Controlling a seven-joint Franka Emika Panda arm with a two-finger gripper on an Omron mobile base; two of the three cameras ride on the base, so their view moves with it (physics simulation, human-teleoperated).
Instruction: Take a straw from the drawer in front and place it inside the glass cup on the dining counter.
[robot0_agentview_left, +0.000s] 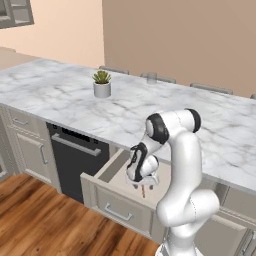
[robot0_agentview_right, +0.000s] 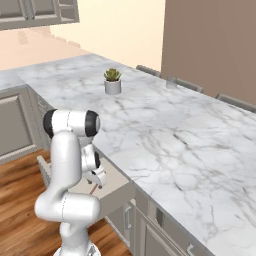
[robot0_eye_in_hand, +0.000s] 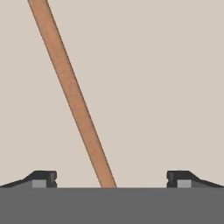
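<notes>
The drawer stands pulled open below the dining counter. The straw, a brownish-orange stick, lies on the drawer's pale floor and runs slantwise between my fingertips. My gripper is open and reaches down into the drawer, with the jaws on either side of the straw and not touching it. From the left base view the gripper sits low inside the drawer and a short piece of the straw shows beneath it. The glass cup stands at the counter's far edge.
A white pot with a green plant stands on the counter left of the cup. A black dishwasher is to the left of the open drawer. Chair backs line the counter's far side. Wooden floor lies in front.
</notes>
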